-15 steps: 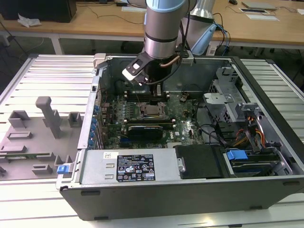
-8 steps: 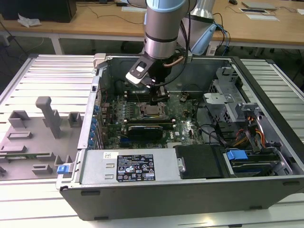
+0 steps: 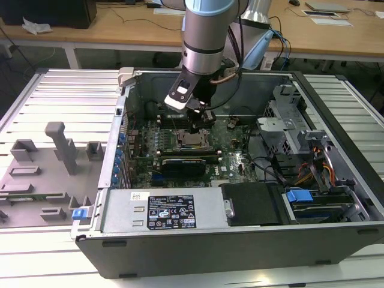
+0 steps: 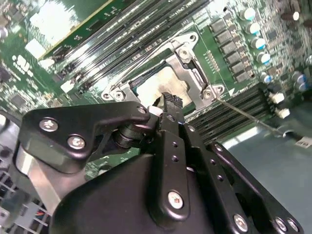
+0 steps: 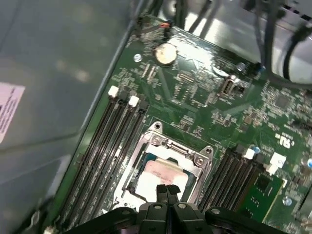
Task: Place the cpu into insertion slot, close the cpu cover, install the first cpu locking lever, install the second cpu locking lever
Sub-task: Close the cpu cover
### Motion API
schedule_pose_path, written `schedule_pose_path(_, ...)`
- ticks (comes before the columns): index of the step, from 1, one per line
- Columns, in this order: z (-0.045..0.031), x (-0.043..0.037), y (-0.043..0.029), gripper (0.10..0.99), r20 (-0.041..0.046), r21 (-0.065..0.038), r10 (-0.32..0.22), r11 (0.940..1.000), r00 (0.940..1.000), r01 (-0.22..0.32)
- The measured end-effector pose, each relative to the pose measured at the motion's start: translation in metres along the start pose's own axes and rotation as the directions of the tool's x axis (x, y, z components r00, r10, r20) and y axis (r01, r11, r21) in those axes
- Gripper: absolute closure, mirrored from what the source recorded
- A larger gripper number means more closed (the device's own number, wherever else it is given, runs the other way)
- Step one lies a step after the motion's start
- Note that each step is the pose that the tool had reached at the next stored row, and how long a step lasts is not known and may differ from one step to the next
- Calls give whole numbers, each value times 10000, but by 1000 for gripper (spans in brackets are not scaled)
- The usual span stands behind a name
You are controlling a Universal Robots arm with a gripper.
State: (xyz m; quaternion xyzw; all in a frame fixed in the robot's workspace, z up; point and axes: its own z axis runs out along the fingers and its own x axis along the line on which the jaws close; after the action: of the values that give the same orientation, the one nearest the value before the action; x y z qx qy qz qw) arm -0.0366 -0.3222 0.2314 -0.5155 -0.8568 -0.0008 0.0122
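One arm (image 3: 204, 42) angled down into the computer case (image 3: 240, 243), end effector (image 5: 166, 189) pinched closed, tips over the cpu (image 5: 155, 176)

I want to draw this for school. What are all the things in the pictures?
case: one, dark grey, open on the table
table: one, silver slats, under the case
circuit board: one, green, inside the case
chip: one, silver-grey, in the board's socket
frame: one, grey metal, around the chip
battery: one, round silver, on the board
card: one, long black, beside the socket
labelled box: one, silver, in front of the card in the exterior view
holders: one set, grey plastic, on the table at the exterior view's left
robot arm: one, silver and blue, reaching into the case
hand: one, black, shut, over the chip
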Motion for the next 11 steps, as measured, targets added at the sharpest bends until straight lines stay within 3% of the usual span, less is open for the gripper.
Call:
schedule_pose_path(2, 3, 0, 0, 980, 8, 19, -838, 9965, 9965, 838)
schedule_pose_path(4, 4, 0, 0, 980, 12, 29, -1277, 9918, 9918, 1277)
schedule_pose_path(9, 9, 0, 0, 980, 21, 60, -2577, 9662, 9662, 2577)
schedule_pose_path(10, 10, 0, 0, 980, 23, 67, -2849, 9585, 9586, 2849)
schedule_pose_path(11, 11, 0, 0, 980, 24, 78, -3258, 9454, 9454, 3258)
